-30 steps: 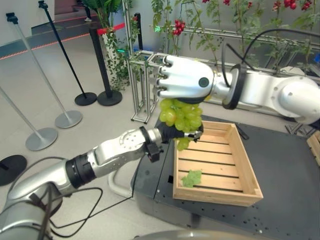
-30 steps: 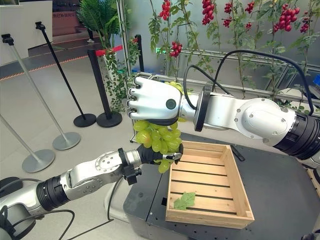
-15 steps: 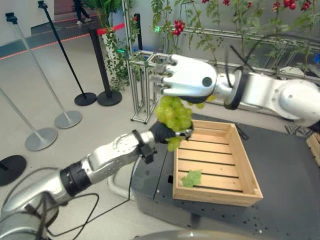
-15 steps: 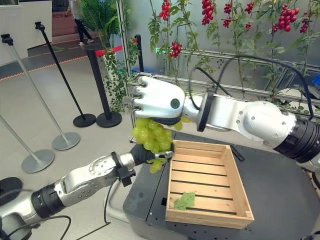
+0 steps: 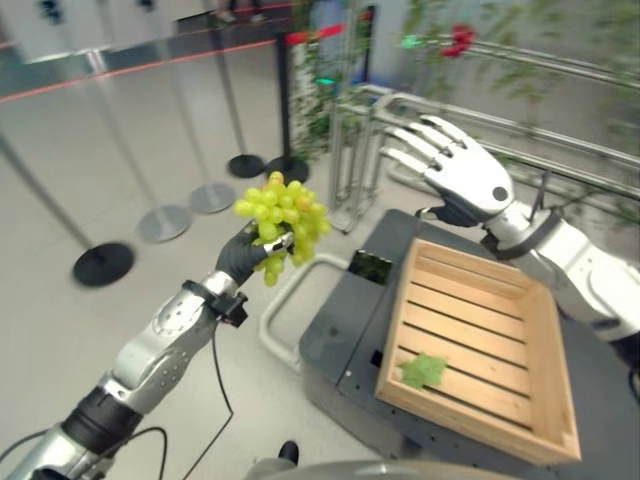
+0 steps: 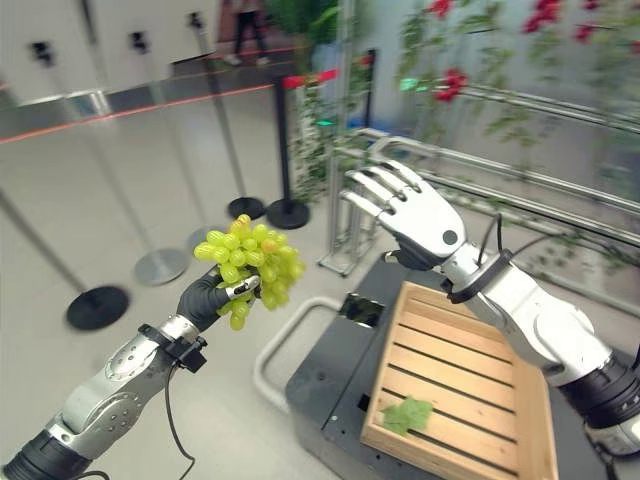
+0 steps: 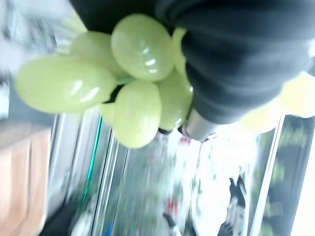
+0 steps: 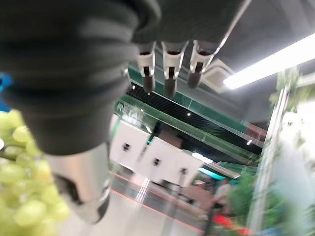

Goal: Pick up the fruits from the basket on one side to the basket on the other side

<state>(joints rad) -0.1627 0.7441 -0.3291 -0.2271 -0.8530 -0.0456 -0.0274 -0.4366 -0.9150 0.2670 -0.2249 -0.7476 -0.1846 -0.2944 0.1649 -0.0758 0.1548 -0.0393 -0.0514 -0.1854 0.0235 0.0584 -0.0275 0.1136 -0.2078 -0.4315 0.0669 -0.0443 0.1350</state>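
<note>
A bunch of green grapes (image 5: pixel 280 215) is held up in the air by my left hand (image 5: pixel 245 258), whose dark fingers curl round its lower part. The bunch hangs over the floor, well to the left of the wooden crate (image 5: pixel 397 325). In the left wrist view the grapes (image 7: pixel 133 73) sit right against the hand. My right hand (image 5: pixel 465 180) hovers open above the crate's far left corner, its fingers (image 8: pixel 167 73) straight and spread, holding nothing. A single green leaf (image 5: pixel 423 370) lies on the crate's slats.
The crate rests on a black table (image 5: pixel 340 340). Behind it stands a metal rack (image 5: pixel 360 150) with vines. Several stanchions with round bases (image 5: pixel 100 262) stand on the pale floor at the left. A person walks far back (image 6: pixel 248 22).
The right hand has let go of the grapes and opened above the crate. The left hand has carried the bunch to the left, away from the crate. The camera has shifted too.
</note>
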